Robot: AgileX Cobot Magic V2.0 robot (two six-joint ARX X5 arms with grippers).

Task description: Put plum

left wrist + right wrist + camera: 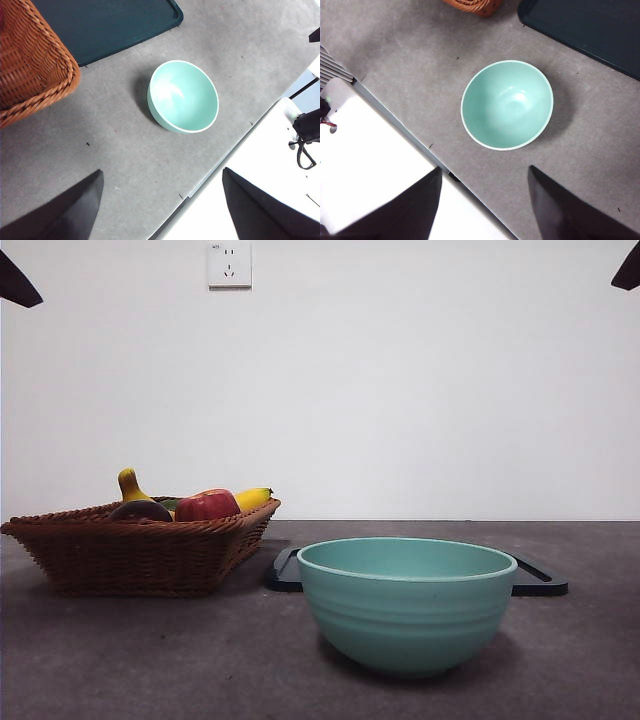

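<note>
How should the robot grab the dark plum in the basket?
From above, jaws closing across the plum's round top. Only that top shows over the basket's woven rim, with the banana behind and the apple beside it, so a sideways approach looks blocked.

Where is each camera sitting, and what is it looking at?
Front view: low at table height, looking across at the teal bowl, basket and plum; black arm tips in the top corners.
Left wrist view: above, looking down; left gripper open.
Right wrist view: above, looking down; right gripper open.
All views share the bowl.
</note>
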